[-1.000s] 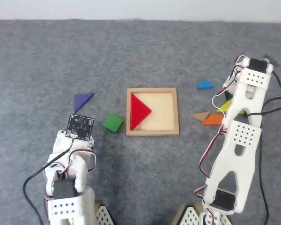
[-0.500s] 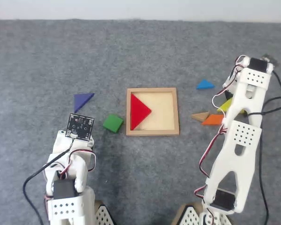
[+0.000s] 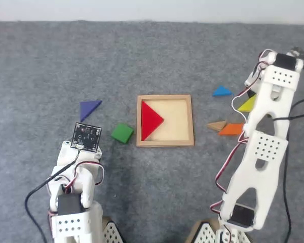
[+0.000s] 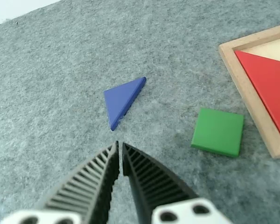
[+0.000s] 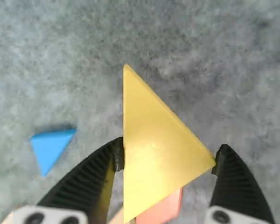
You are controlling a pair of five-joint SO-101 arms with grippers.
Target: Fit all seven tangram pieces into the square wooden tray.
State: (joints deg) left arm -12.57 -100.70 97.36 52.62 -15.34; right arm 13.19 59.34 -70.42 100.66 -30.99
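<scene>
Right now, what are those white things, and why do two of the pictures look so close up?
Those are two robot arms at a grey table. Each one ends in a pincer, like two fingers. One picture looks down from above. The other two come from little cameras on the arms' wrists, so everything looks close up. The puzzle is to fill the wooden tray with coloured shapes. The red triangle is already inside it. On one side of the tray lie a green square and a dark blue triangle. On the other side lie a light blue triangle, a tan triangle and an orange piece. The left pincer is shut and empty. The right pincer grips the yellow triangle.
</scene>
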